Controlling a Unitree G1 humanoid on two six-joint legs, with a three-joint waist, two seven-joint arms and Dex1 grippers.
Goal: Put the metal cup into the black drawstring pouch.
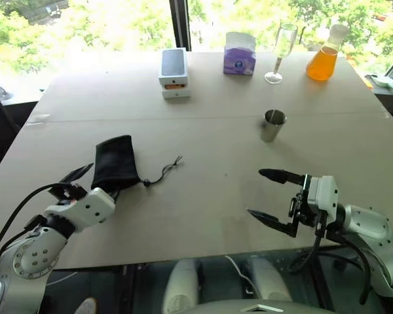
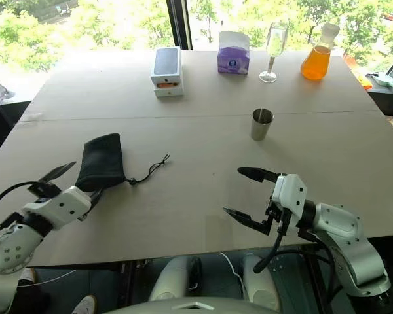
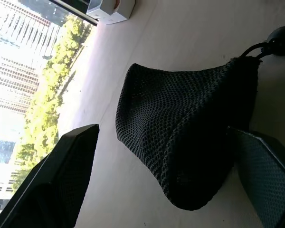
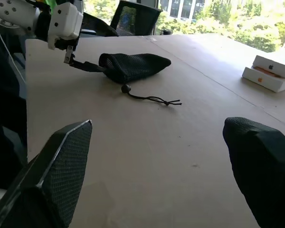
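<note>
The metal cup [image 1: 273, 124] stands upright on the right half of the table, well beyond my right gripper [image 1: 256, 193]. That gripper hovers open and empty near the front edge, pointing left. The black drawstring pouch [image 1: 115, 162] lies flat at the left, with its cord [image 1: 164, 171] trailing to the right. My left gripper [image 1: 95, 183] is open at the pouch's near end. In the left wrist view the pouch [image 3: 190, 137] sits between the two spread fingers [image 3: 61, 180]. The right wrist view shows the pouch [image 4: 133, 66] with my left gripper's lower finger against it.
Along the far side of the table [image 1: 216, 150] stand a stack of white boxes [image 1: 174, 72], a purple tissue box [image 1: 240, 55], a wine glass [image 1: 281, 52] and a flask of orange liquid [image 1: 323, 55]. A seam runs across the tabletop behind the pouch.
</note>
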